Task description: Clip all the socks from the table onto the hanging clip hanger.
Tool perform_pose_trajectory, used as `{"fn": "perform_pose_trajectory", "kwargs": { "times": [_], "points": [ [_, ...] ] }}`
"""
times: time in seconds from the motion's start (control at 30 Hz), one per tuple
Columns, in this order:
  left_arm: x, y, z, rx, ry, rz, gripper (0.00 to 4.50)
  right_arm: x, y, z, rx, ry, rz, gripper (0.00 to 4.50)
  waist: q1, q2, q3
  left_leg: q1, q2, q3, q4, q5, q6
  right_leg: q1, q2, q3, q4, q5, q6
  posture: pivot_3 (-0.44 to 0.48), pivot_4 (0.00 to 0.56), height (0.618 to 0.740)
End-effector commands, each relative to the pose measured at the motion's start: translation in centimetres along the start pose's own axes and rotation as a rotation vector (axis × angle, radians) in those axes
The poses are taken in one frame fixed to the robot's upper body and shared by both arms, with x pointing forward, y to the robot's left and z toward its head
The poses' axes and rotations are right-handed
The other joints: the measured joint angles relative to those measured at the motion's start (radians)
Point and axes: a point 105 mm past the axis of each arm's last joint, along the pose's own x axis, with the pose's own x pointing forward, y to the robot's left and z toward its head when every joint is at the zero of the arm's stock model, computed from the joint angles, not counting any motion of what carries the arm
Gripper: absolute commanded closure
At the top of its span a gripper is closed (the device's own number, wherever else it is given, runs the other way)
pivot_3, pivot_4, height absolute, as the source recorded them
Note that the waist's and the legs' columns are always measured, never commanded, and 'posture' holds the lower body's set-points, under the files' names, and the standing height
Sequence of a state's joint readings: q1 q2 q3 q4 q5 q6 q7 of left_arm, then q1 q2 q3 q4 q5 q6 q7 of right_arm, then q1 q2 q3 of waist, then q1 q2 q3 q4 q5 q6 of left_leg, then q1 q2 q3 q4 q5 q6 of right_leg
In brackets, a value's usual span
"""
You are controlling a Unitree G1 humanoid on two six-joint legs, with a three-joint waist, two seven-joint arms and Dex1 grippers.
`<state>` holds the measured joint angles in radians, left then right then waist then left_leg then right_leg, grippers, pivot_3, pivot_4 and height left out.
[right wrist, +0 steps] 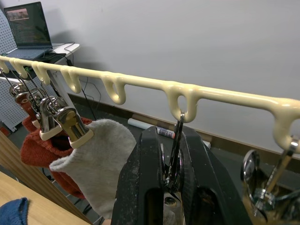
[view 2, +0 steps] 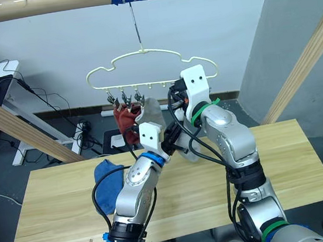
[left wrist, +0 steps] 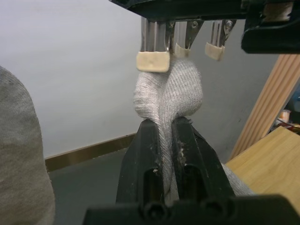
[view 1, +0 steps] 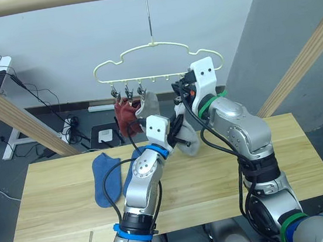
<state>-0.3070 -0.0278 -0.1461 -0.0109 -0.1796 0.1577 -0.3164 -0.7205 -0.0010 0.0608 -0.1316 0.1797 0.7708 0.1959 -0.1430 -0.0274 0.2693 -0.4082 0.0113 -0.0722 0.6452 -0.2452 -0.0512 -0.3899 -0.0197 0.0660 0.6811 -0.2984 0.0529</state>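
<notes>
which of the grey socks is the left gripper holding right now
The grey sock pinched in the left gripper, raised under the clips; the other grey sock already hangs clipped beside the red ones.

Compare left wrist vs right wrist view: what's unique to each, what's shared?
Left wrist view: the left end effector shut on a grey sock, lifted just under a cream-tipped clip; a table corner.

Right wrist view: the right end effector pinching a silver clip hanging from the clip hanger; two rust red socks and a hung grey sock already clipped; a laptop.

Both: clips, grey sock fabric, the wall behind.
</notes>
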Motion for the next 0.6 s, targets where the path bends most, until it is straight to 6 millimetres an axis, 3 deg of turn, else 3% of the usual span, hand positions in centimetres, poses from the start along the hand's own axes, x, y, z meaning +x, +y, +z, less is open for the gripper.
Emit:
{"fn": "perform_pose_trajectory", "kwargs": {
  "times": [0.03,0.27,0.6],
  "points": [
    [0.1,-0.6,1.2,-0.032,-0.045,-0.005,4.5,-0.3,0.5,1.8,-0.01,-0.069,0.017,4.39,0.0,0.0,0.0,0.0,0.0,0.0,0.0,0.0,0.0,0.0,0.0,0.0,0.0,0.0,0.0,-0.206,0.26,0.74],
    [0.2,-0.5,1.1,-0.072,-0.036,0.015,4.5,-0.3,0.6,1.7,-0.011,-0.067,0.019,4.39,0.0,0.0,0.0,0.0,0.0,0.0,0.0,0.0,0.0,0.0,0.0,0.0,0.0,0.0,0.0,-0.206,0.26,0.74],
    [1.1,-0.7,2.4,-0.062,-0.074,0.013,4.5,-0.3,0.7,1.5,-0.01,-0.056,0.024,4.39,0.0,0.0,0.0,0.0,0.0,0.0,0.0,0.0,0.0,0.0,0.0,0.0,0.0,0.0,0.0,-0.206,0.26,0.74]
  ]
}}
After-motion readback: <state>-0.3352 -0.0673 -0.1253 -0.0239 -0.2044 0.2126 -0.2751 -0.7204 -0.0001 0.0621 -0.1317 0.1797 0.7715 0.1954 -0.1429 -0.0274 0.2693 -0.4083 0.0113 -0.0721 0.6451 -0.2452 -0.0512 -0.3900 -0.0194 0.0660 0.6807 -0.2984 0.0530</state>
